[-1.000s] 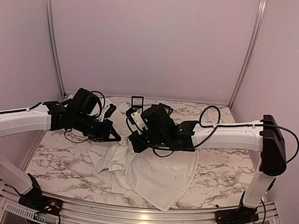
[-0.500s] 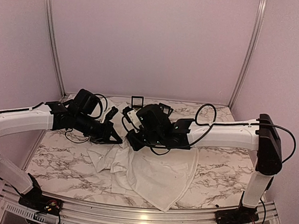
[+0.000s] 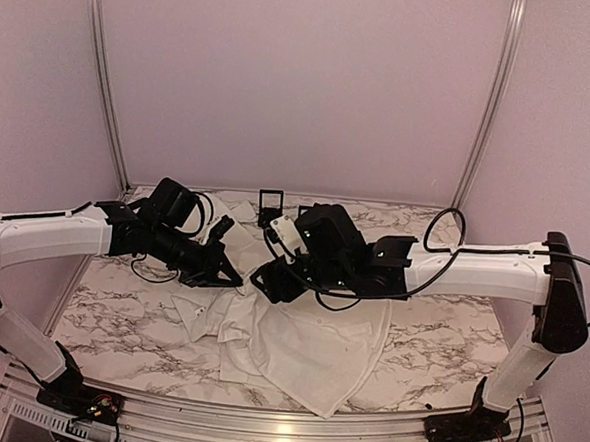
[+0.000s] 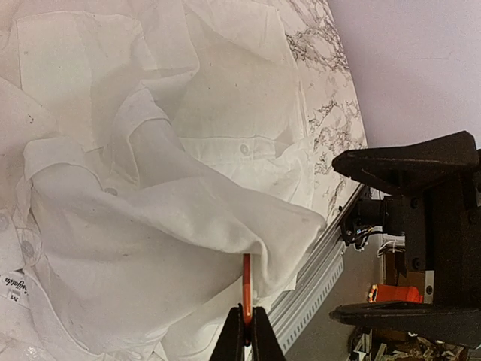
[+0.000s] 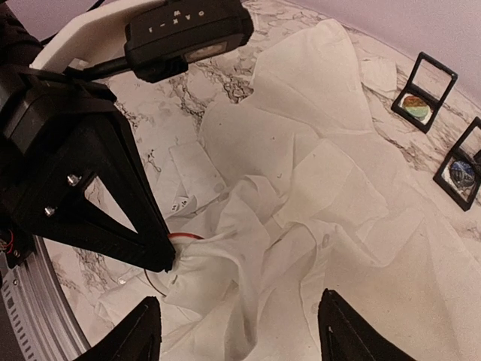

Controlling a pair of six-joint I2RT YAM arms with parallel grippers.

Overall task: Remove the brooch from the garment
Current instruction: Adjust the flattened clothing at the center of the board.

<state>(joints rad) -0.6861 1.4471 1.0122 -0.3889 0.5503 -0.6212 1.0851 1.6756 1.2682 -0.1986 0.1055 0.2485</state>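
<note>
Crumpled white thin-cloth button-up shirt (image 4: 150, 203) lies on the marble tabletop (image 4: 334, 113), reaching near its railed edge. Left gripper (image 4: 244, 323) is clamped on a thin orange-red strip (image 4: 246, 282) that runs up under a shirt fold. Black right gripper (image 4: 338, 237) is over the shirt beside it, jaws wide apart.

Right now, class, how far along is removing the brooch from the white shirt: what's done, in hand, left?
Done: the left fingers are shut on a thin orange-red piece, probably the brooch. In hand: its far end is hidden under a raised fold of the white thin-cloth shirt, so not free yet; the right fingers stand open. Left: draw it clear of the cloth.
</note>
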